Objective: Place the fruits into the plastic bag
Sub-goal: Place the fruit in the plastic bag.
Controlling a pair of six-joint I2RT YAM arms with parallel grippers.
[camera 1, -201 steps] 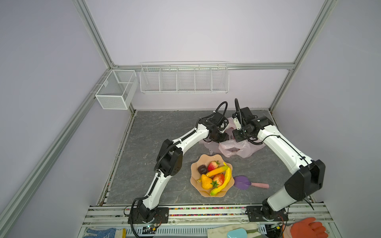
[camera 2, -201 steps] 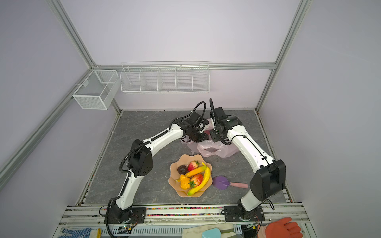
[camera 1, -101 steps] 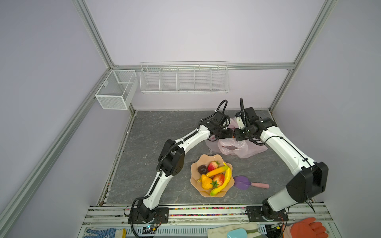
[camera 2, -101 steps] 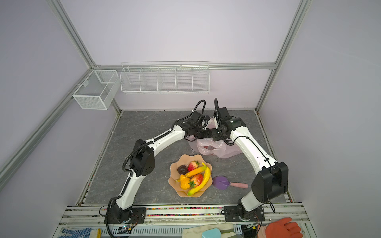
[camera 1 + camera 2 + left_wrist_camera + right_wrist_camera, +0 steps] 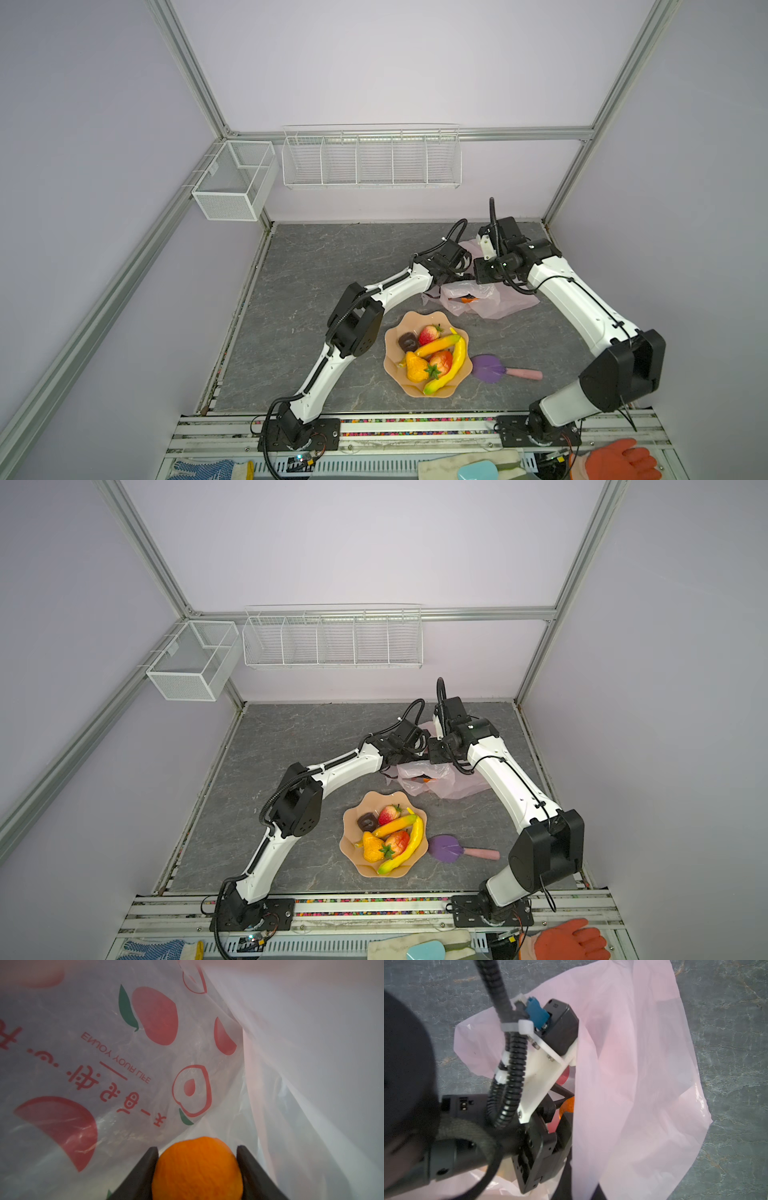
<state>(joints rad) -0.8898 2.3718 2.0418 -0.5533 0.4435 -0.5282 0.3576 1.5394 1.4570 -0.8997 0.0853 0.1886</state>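
Observation:
The pale pink plastic bag (image 5: 494, 303) lies at the back right, and my right gripper (image 5: 571, 1186) is shut on its raised edge. My left gripper (image 5: 196, 1147) reaches inside the bag. Its jaws stand open, one on each side of the orange tangerine (image 5: 197, 1167), which looks blurred. In the right wrist view the tangerine (image 5: 569, 1105) shows at the bag mouth. The other fruits lie in the peach bowl (image 5: 392, 328): two bananas (image 5: 440, 345), two strawberries (image 5: 430, 333), a pear (image 5: 415, 366) and a dark round fruit (image 5: 408, 341).
A purple paddle with a pink handle (image 5: 490, 368) lies right of the bowl. Two white wire baskets (image 5: 370, 160) hang on the back and left walls. Gloves (image 5: 615, 461) lie on the front rail.
The right gripper has held the bag's edge in place. The left gripper has pushed further into the bag, and its jaws have widened around the tangerine.

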